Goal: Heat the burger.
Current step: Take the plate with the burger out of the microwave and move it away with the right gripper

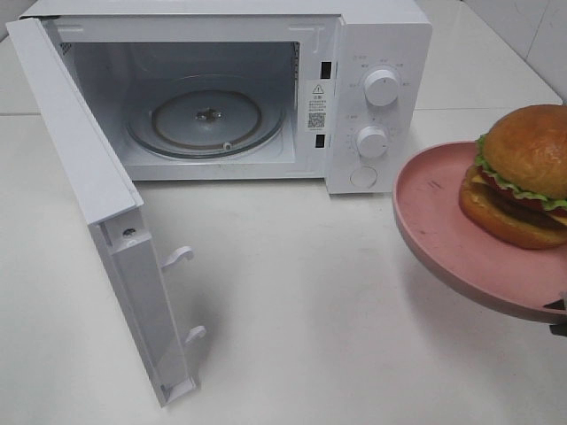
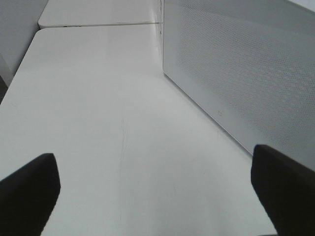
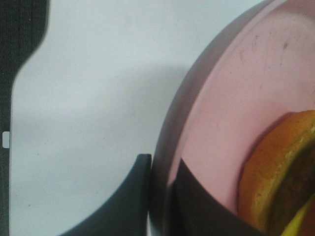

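Note:
The burger point(image 1: 523, 177), with brown bun, green lettuce and dark patty, sits on a round pink plate point(image 1: 434, 212) that hangs in the air to the right of the microwave point(image 1: 372, 53). In the right wrist view my right gripper point(image 3: 160, 196) is shut on the plate's rim point(image 3: 167, 147), one finger point(image 3: 130, 201) outside and one inside, with the burger's bun point(image 3: 266, 172) beside it. My left gripper point(image 2: 155, 169) stands open above the bare table, nothing between its dark fingers point(image 2: 29, 187). It is out of the high view.
The white microwave's door point(image 1: 106, 204) is swung wide open toward the front left, and the glass turntable point(image 1: 208, 119) inside holds nothing. Two knobs point(image 1: 381, 87) are on its right panel. In the left wrist view the door's perforated panel point(image 2: 236, 73) is close by. White table point(image 1: 310, 310) spreads in front.

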